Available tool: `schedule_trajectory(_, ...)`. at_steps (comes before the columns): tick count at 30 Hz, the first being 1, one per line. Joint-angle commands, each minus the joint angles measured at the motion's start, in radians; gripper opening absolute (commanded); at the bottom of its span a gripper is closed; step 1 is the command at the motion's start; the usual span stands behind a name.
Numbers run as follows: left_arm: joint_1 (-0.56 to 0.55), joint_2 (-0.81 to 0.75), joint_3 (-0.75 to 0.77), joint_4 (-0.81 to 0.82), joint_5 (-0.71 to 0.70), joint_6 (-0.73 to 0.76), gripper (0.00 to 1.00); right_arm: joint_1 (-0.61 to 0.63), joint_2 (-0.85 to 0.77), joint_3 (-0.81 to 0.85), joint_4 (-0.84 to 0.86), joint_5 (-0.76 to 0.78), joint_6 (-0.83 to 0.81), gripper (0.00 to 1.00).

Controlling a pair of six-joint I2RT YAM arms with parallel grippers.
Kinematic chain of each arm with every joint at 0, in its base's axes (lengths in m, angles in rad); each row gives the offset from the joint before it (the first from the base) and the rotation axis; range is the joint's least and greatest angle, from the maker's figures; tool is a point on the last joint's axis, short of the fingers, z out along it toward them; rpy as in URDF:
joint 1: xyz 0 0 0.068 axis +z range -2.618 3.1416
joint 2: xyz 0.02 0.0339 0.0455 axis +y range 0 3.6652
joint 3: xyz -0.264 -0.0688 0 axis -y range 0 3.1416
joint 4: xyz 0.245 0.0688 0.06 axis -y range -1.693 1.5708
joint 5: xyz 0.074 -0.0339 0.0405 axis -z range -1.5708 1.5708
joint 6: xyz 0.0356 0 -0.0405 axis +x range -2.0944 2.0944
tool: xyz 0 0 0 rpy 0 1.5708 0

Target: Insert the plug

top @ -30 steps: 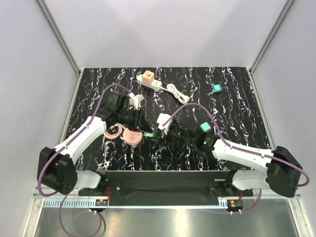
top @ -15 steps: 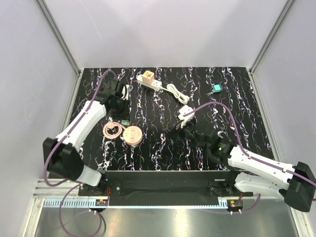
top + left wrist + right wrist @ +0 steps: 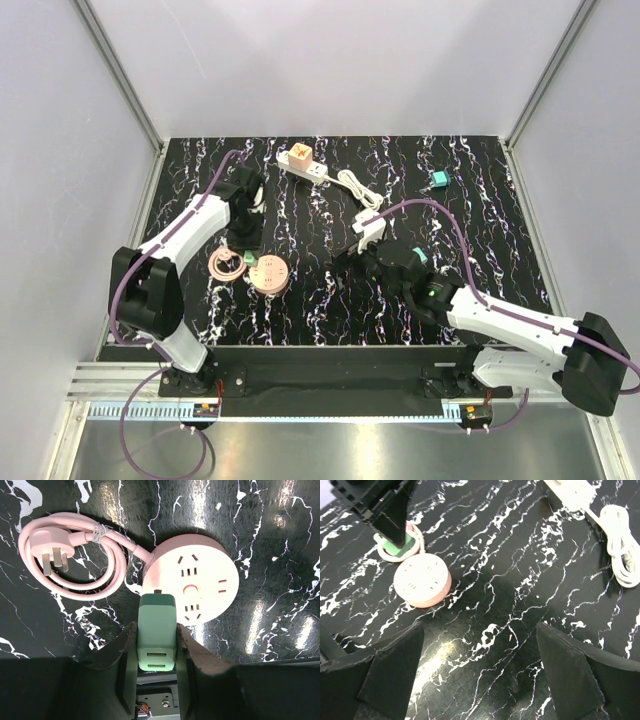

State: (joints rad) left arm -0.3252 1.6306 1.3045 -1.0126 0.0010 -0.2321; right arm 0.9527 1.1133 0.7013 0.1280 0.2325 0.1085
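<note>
The left arm [image 3: 185, 235] is stretched from its base at the near left up toward the far left. Its wrist is folded back, so that the left hand [image 3: 156, 632] is pointed down and toward the near side. The left hand's fingers [image 3: 122, 647] are closed against the two sides of a green plug [image 3: 156, 645], which is held lengthwise between them. The right arm [image 3: 500, 320] is laid low from its base at the near right toward the middle. The right hand [image 3: 479, 627] is aimed to the far left, and its fingers [image 3: 390, 675] are spread wide apart.
</note>
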Motion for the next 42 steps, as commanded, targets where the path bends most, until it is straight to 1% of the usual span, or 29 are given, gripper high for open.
schedule_trajectory(1,0.005,0.009,-0.004,0.009,0.02,0.011,0.0,-0.012,0.008,0.043,0.013,0.044,0.025,1.0)
schedule_trajectory(8,0.005,0.017,-0.048,0.012,0.089,0.008,0.0,-0.02,0.005,0.024,0.004,0.021,0.028,1.0)
schedule_trajectory(13,0.005,0.02,-0.08,0.017,0.111,0.014,0.0,-0.025,0.006,0.027,0.004,0.013,0.028,1.0)
schedule_trajectory(18,0.011,0.055,-0.105,0.032,0.099,0.022,0.0,-0.028,0.016,0.035,-0.001,-0.002,0.031,1.0)
schedule_trajectory(20,0.017,0.067,-0.105,0.04,0.073,0.016,0.0,-0.028,0.011,0.033,-0.001,-0.007,0.034,1.0)
schedule_trajectory(27,0.026,0.078,-0.065,0.045,0.059,0.013,0.0,-0.029,-0.003,0.026,-0.004,0.004,0.026,1.0)
schedule_trajectory(35,0.035,0.094,-0.044,0.046,0.027,0.022,0.0,-0.031,0.019,0.027,-0.004,-0.01,0.03,1.0)
schedule_trajectory(42,0.048,0.091,0.012,0.022,0.01,0.033,0.0,-0.032,0.042,0.036,-0.002,-0.024,0.036,1.0)
